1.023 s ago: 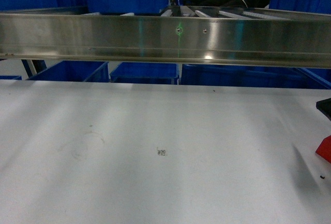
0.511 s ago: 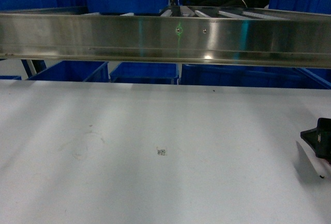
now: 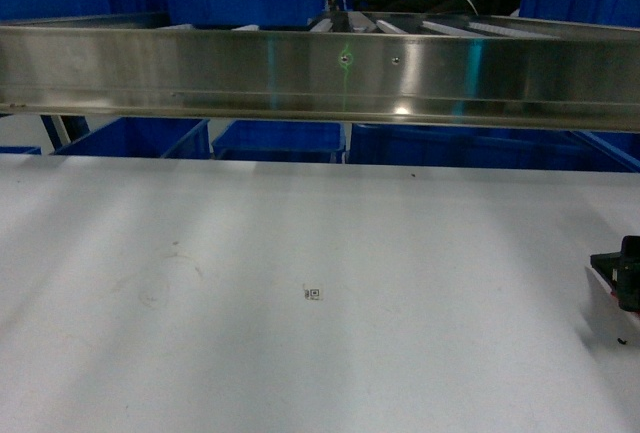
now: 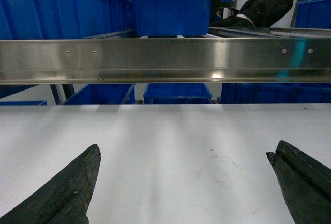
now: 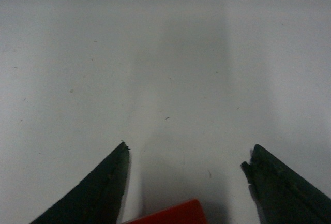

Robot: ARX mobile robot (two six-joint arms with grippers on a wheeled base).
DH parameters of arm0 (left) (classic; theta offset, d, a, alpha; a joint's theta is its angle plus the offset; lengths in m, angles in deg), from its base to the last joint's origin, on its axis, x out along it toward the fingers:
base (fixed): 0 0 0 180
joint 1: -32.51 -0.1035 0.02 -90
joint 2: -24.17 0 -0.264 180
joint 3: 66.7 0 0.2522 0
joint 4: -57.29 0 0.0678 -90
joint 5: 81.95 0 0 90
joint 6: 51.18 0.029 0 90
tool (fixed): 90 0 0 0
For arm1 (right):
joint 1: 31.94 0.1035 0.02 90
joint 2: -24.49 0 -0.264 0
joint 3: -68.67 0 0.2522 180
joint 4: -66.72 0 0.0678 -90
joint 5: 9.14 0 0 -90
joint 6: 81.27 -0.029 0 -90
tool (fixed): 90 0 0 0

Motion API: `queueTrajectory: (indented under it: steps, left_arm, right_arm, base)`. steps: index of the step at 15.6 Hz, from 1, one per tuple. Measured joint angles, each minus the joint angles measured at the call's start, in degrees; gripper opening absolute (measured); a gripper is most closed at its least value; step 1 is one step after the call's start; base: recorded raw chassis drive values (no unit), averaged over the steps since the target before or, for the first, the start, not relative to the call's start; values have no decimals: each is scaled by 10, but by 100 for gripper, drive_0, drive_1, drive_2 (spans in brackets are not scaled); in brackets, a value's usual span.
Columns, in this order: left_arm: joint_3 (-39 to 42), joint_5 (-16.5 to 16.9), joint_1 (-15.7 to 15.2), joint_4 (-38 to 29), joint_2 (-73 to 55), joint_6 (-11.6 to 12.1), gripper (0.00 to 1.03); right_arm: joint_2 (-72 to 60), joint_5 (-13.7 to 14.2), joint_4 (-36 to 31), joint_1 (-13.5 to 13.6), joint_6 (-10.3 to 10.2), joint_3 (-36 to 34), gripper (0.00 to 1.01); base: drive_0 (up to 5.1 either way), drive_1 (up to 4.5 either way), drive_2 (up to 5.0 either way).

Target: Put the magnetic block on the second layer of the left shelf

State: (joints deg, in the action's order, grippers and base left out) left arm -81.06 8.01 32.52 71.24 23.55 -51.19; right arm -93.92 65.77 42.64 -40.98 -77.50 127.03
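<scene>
The white table (image 3: 300, 253) is seen from above and behind by the head view, facing the steel rail (image 3: 320, 78). The same rail (image 4: 165, 58) is faced level from low over the table by the left wrist view. The table (image 5: 165, 53) is viewed closely, straight down, by the right wrist view.

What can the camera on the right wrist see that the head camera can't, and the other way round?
Only the right wrist view clearly shows the small bright red plastic block, low between the open right hand's dark fingers. Only the head view shows the shiny stainless-steel rail and the deep blue plastic crates behind it. Both show the plain white table and the right hand, which sits at the head view's right edge.
</scene>
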Motion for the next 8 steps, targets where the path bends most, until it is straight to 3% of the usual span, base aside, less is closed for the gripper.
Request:
queueTrajectory:
  steps: [4,8]
  left_arm:
    - [0,0,0,0,0,0,98]
    - [0,0,0,0,0,0,98]
  right_arm:
    - [3,-5,4,0,8,-4,33]
    - [20,-23,15,0,5,-16,33]
  base:
    - [0,0,0]
    - [0,0,0]
